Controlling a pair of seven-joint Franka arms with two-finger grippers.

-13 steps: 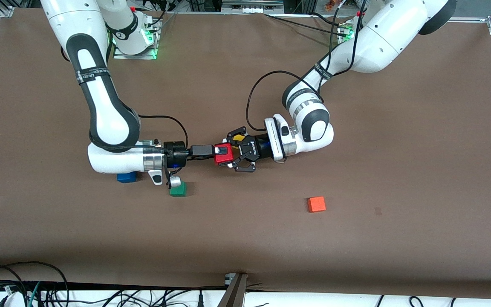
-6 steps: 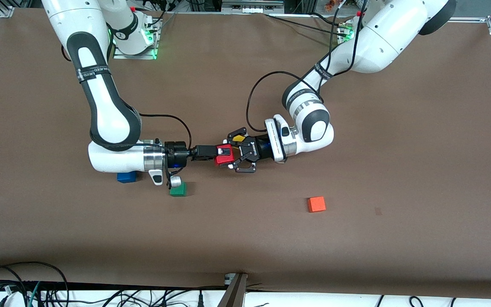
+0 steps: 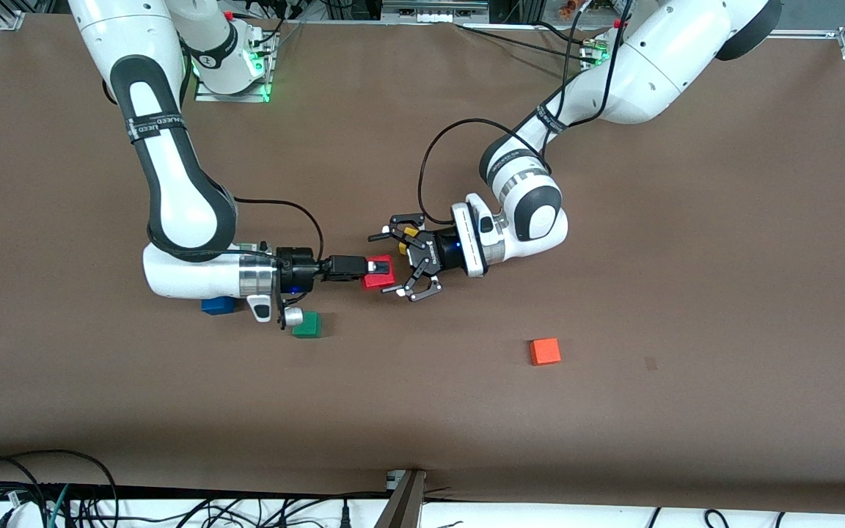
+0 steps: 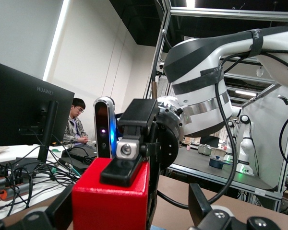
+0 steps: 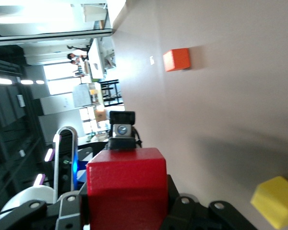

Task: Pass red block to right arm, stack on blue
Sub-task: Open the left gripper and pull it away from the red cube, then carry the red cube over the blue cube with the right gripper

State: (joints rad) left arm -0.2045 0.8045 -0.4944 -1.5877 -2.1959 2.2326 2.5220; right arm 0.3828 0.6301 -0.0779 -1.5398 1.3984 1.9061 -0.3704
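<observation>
My right gripper (image 3: 376, 270) is shut on the red block (image 3: 380, 273) and holds it above the table's middle. One of its straight black fingers (image 4: 121, 170) lies across the block's top in the left wrist view, where the block (image 4: 110, 203) fills the foreground. My left gripper (image 3: 395, 265), the claw-like one, is open just off the block, its jaws spread to either side without touching it. The red block also shows in the right wrist view (image 5: 127, 184). The blue cube (image 3: 216, 306) sits on the table, partly hidden under the right arm's wrist.
A green cube (image 3: 307, 325) sits beside the blue one, nearer the front camera. An orange-red cube (image 3: 544, 351) lies toward the left arm's end and shows in the right wrist view (image 5: 176, 60). A yellow cube (image 5: 277, 201) lies under the left gripper.
My left gripper has opened and let go of the red block. My right gripper, shut on the block, has drawn it a little toward the right arm's end.
</observation>
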